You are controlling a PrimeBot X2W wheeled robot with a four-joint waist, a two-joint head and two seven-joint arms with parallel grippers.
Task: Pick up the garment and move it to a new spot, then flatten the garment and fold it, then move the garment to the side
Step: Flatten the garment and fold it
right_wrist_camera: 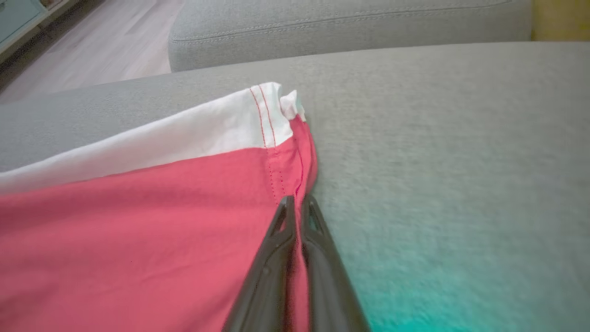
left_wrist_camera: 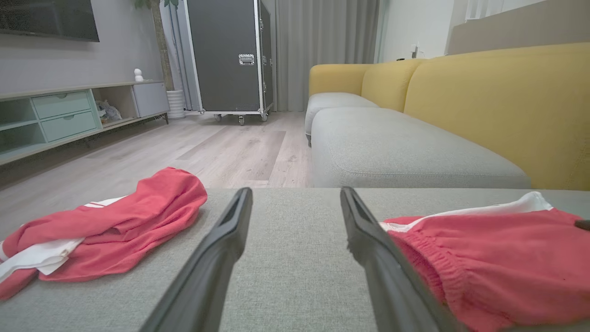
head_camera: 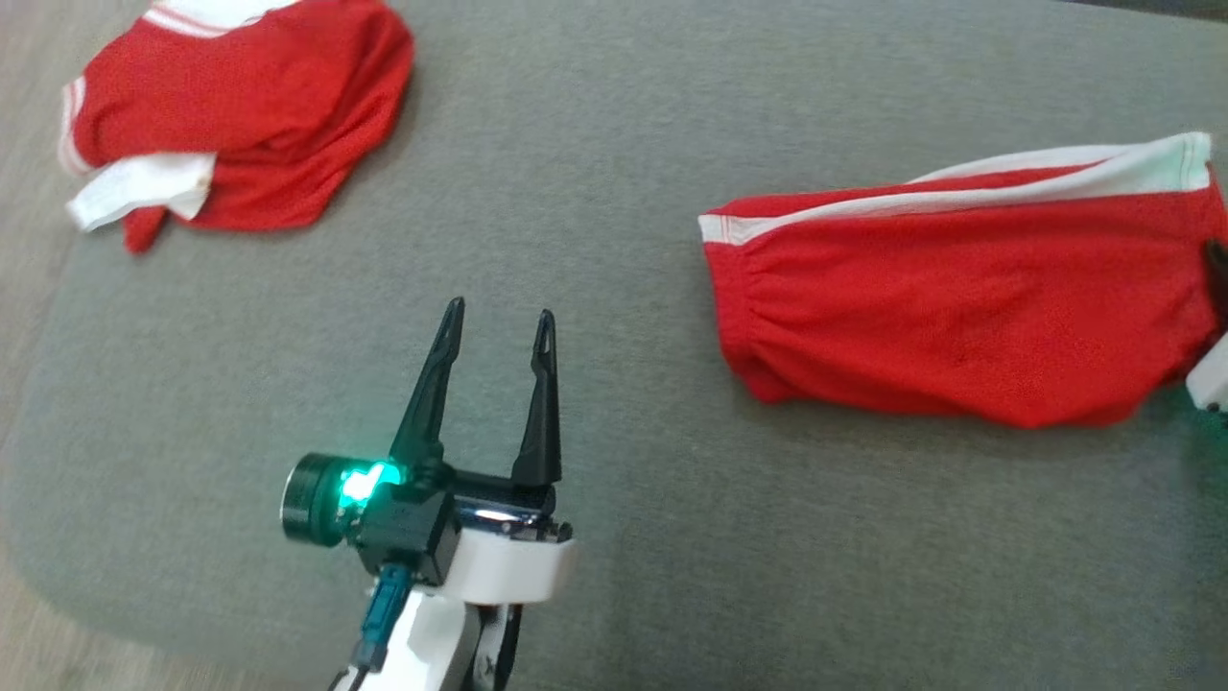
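A red garment [head_camera: 959, 297] with a white band lies spread flat on the right of the grey cushion [head_camera: 595, 192]. My right gripper [right_wrist_camera: 297, 200] is shut on its red hem just below the white corner, and its dark finger shows at the right edge of the head view [head_camera: 1215, 254]. My left gripper [head_camera: 499, 315] stands open over bare cushion to the left of the garment, holding nothing. In the left wrist view the left gripper [left_wrist_camera: 295, 193] has the garment [left_wrist_camera: 498, 258] beside its right finger.
A second red and white garment [head_camera: 249, 125] lies crumpled at the cushion's far left corner [left_wrist_camera: 115, 226]. Wood floor [left_wrist_camera: 221, 147] runs along the left. A yellow sofa [left_wrist_camera: 484, 101], a black wheeled case [left_wrist_camera: 230, 55] and a low cabinet [left_wrist_camera: 60, 115] stand beyond.
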